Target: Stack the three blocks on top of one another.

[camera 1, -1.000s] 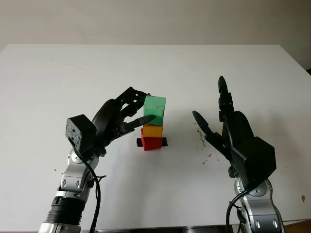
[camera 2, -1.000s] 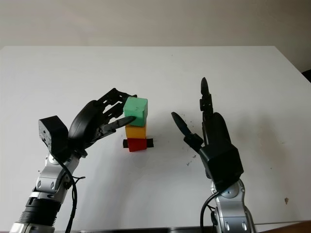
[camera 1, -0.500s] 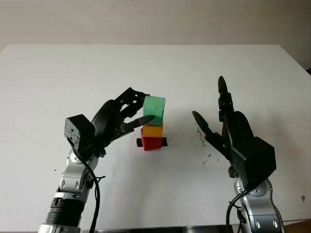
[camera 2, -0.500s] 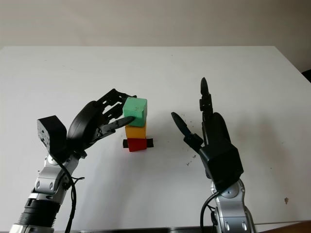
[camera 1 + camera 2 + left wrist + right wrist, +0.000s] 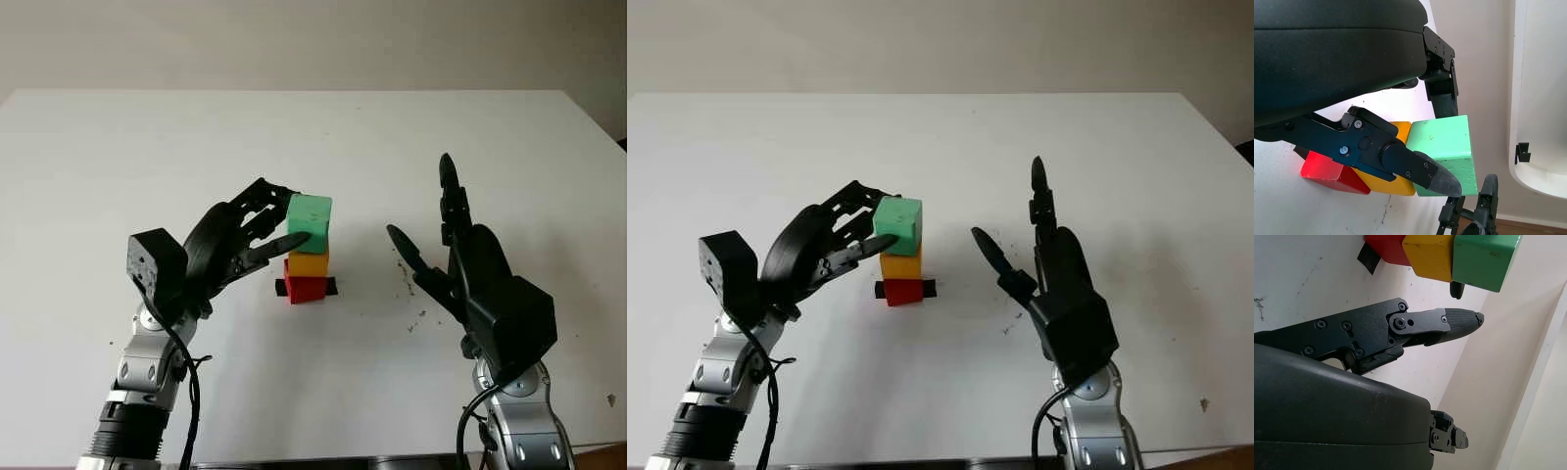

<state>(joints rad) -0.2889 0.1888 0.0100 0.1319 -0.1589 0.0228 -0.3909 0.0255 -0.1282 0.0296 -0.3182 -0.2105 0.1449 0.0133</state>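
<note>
A red block (image 5: 306,288) sits on a black tape mark (image 5: 281,287) in the middle of the white table (image 5: 118,157). A yellow block (image 5: 308,262) rests on it, and a green block (image 5: 312,220) tops the yellow one. My left hand (image 5: 289,217) comes in from the left and is shut on the green block: the thumb (image 5: 1440,178) presses its near side and the fingers (image 5: 274,194) curl round its far side. My right hand (image 5: 431,230) stands open to the right of the stack, apart from it.
Small dark specks (image 5: 407,279) mark the table between the stack and the right hand. The table's far edge (image 5: 294,91) meets a pale wall.
The left hand and the green block have shifted very slightly to the left over the yellow block. The right hand has not moved.
</note>
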